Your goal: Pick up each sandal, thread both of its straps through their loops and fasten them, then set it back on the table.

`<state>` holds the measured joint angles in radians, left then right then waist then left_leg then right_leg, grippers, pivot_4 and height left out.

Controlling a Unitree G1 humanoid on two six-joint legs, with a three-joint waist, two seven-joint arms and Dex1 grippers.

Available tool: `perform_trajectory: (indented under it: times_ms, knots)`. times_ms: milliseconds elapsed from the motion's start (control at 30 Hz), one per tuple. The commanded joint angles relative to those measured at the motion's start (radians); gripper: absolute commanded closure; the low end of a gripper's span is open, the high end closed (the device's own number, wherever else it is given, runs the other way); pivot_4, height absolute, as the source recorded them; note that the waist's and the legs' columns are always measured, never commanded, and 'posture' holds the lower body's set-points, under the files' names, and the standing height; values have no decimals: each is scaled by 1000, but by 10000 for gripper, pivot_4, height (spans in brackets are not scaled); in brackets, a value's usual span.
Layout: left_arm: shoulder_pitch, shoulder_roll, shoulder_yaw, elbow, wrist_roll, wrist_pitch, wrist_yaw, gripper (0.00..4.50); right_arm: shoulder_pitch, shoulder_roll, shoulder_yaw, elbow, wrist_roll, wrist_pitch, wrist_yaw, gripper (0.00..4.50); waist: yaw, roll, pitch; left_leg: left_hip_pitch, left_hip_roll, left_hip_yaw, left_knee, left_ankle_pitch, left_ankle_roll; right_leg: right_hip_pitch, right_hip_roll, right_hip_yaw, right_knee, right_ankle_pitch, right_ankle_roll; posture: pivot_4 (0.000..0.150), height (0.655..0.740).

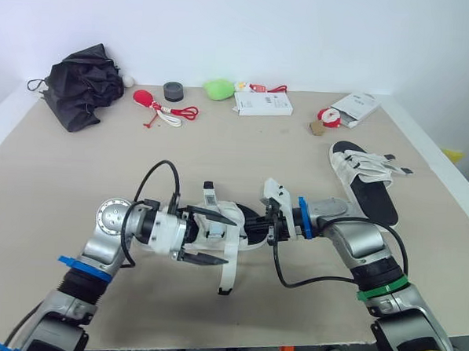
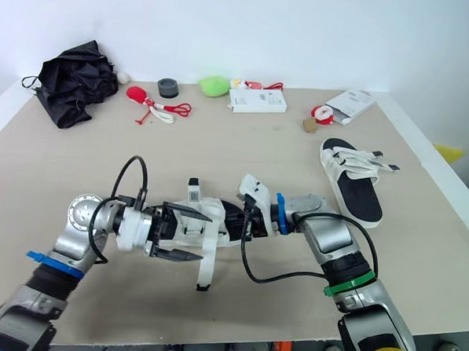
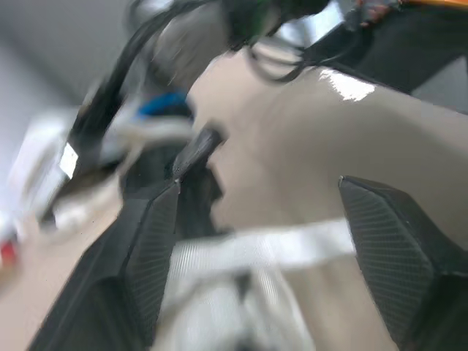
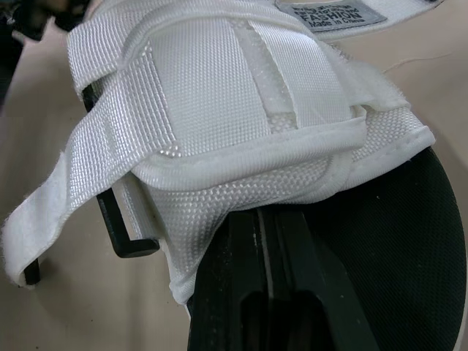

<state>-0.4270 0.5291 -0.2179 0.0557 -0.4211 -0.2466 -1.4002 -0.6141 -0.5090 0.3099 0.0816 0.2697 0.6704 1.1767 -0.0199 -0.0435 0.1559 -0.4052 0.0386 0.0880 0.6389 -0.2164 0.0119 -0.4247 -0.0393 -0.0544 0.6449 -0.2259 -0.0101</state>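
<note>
Sandal (image 1: pixel 221 222) status: resting on table left of second sandal (image 1: pixel 365 182), right gripper shut at edge of white upper. Left gripper (image 1: pixel 227 240) wide open astride loose strap (image 1: pixel 231 270). Probably light, floppy webbing; best pinched near strap tip.

Farther sandal (image 1: pixel 365 181) lies on table (image 1: pixel 220 155), right of nearer sandal (image 1: pixel 225 228).

You face near sandal (image 1: pixel 226 222): white woven straps, black sole. Far sandal (image 1: pixel 366 173): same colours. Bench (image 1: pixel 243 156): plain beige.
</note>
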Motion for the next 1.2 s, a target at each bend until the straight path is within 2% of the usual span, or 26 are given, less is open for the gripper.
perform_trajectory:
  times_ms: [33, 167, 233, 333, 433, 667, 1033, 1067, 1100, 1200]
  knots:
    - [-6, 191, -16, -237, -254, 616, 22, 10330, 37, -15, 54, 37, -32, 24, -1, 45000, -2, 0, 0, 0, 0, -1, 0, 0, 0, 0, 1, 0, 0, -1, 1, 1500, 7400]
    - [-39, 325, -30, -342, -452, 1052, 44, 10330, 38, -10, 54, 28, -27, 33, -4, 45000, -1, 2, 0, 1, 0, -2, 0, -1, -2, 1, 1, 1, 0, -4, 3, 1500, 7400]
    - [-56, 362, -62, -345, -497, 1228, 49, 10330, 47, -6, 58, 20, -25, 36, -6, 45000, 0, 2, 0, 1, 0, -2, 0, -1, -2, 1, 2, 1, 0, -4, 3, 1500, 7400]
    - [-52, 323, -97, -323, -456, 1317, 140, 10330, 59, -4, 63, 1, -20, 49, -11, 45000, 0, 3, 0, 2, -1, -3, 0, -1, -2, 2, 2, 1, 1, -4, 3, 1500, 7400]
    - [-69, 250, -73, -287, -487, 1431, 237, 10330, 67, -6, 61, -25, -13, 68, -16, 45000, 1, 3, 0, 2, -1, -4, 0, -1, -2, 2, 2, 1, 1, -4, 2, 1500, 7400]
    - [-43, 84, -24, -260, -501, 1545, 409, 10330, 89, -27, 56, -99, 11, 137, -25, 45000, 2, 3, 0, 1, -1, -4, -1, -2, -4, 2, 1, 1, 1, -6, 0, 1500, 7400]
    - [34, -76, 18, -355, -534, 1601, 573, 10330, 96, -59, 55, -159, 37, 203, -34, 45000, 5, 3, -1, 1, -6, -4, 0, -6, -2, 2, -3, 2, 1, -8, 1, 1500, 7400]
    - [35, -86, 30, -359, -548, 1615, 580, 15524, 94, -62, 54, -159, 39, 205, -33, 45000, 6, 2, -1, 1, -7, -4, 0, -6, -2, 3, -4, 2, 1, -8, 1, 1500, 7400]
    - [36, -90, 38, -366, -560, 1624, 582, 18869, 93, -66, 54, -160, 41, 205, -32, 45000, 7, 2, -1, 1, -8, -4, 0, -6, -1, 3, -5, 2, 1, -8, 1, 1500, 7400]
    - [36, -89, 50, -376, -574, 1639, 585, 34035, 86, -70, 56, -155, 44, 204, -32, 45000, 11, 2, -1, 1, -9, -4, 1, -7, 0, 4, -6, 2, 1, -8, 2, 1500, 7400]
